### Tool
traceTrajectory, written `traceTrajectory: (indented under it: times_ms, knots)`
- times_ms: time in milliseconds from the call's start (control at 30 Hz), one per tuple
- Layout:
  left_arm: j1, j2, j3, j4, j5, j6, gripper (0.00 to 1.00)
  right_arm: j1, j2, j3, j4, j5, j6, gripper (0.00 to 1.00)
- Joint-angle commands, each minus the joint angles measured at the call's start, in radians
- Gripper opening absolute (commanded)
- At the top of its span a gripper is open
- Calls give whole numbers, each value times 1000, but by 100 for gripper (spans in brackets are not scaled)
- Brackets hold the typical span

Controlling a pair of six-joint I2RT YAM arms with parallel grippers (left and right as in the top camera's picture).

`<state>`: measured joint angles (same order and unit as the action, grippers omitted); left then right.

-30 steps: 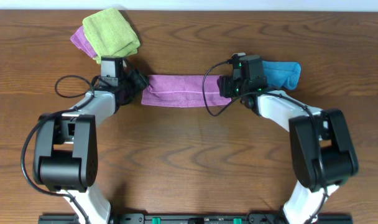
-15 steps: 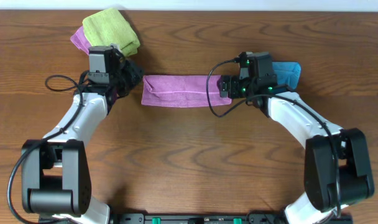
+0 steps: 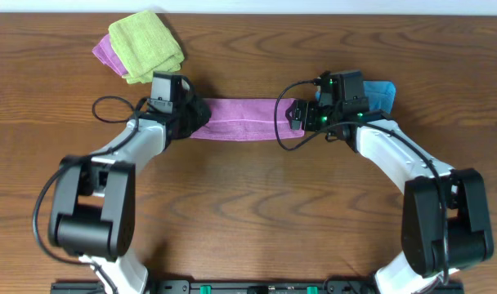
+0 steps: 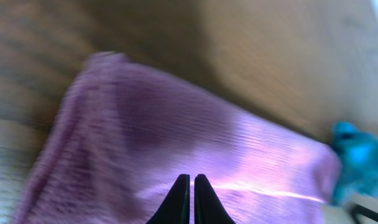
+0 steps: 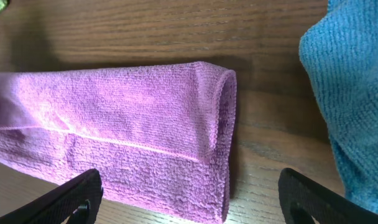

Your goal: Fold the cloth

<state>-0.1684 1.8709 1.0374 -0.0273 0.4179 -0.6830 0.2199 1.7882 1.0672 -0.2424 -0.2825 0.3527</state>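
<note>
Robotics lab bench, indicated by left arm [image 3: 89, 208] and right arm [image 3: 436, 212] on a rail [image 3: 257, 287] at a wood table [image 3: 257, 204], cable [image 3: 275, 118] exposed.

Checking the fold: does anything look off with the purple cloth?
Slightly. The cloth lies nearly flat at its right end, but its layers are slightly offset, and the upper layer's edge stops short of the lower one. Nothing looks spilled or damaged.

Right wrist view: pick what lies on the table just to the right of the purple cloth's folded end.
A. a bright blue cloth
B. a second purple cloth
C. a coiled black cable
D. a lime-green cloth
A: the blue cloth fills the right edge of that view, beside the purple cloth and apart from its folded end, with a strip of bare table between them.
</note>
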Motion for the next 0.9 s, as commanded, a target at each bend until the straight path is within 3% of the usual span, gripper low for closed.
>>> traceTrajectory:
  times_ms: [0,467,867]
  knots:
    - [2,52,14,-3,-58,11,6,-4,-6,12,2,-18,52,90]
    - [2,109,14,-10,-78,10,6,-3,97,11,34,-59,89,88]
    - [2,109,14,-22,-77,10,6,9,214,11,183,-101,153,70]
